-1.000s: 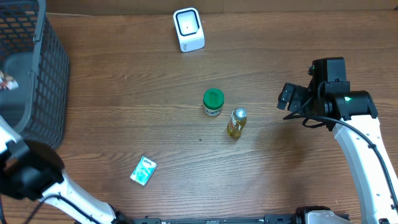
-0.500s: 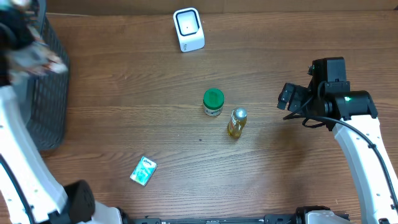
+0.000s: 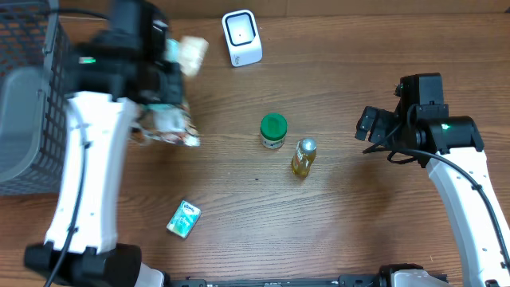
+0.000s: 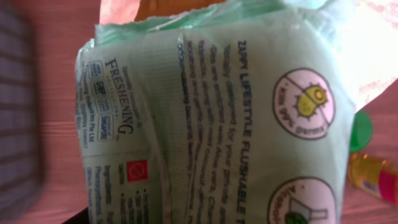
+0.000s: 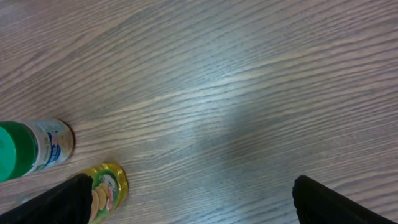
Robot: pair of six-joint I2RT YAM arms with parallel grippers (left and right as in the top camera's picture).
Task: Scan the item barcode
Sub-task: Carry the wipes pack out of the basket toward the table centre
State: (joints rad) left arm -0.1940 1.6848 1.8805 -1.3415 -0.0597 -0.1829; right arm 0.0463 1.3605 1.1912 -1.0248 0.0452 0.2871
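The left gripper point(image 3: 169, 70) has the pack of wipes point(image 3: 169, 127) up off the table point(image 3: 239, 239), somewhere between the basket point(image 3: 40, 104) and the scanner point(image 3: 241, 37). I can't actually see the fingers (the pack fills most of the left wrist view). But the pack hangs off that gripper in mid-air, so I'd call it clamped on the pack. The right gripper point(image 3: 368, 126) is spread wide with nothing in it, parked well to the side of the green-lidded jar point(image 3: 273, 131) and the yellow bottle point(image 3: 303, 157).

For the scan itself, my take: the pack looks soft and droopy, so it'll probably sag and crinkle. You want the barcode panel flat and squarely facing the scanner window, not folded under. The wrist view only shows a side with printed text, and I can't spot a barcode there, so it may be on another face or out of frame. That probably calls for a slow wrist roll in front of the scanner rather than one fixed pose. Bring it near the window without touching, pause a moment, and don't swing it past. I wouldn't squeeze harder either, since that likely just wrinkles the film more.
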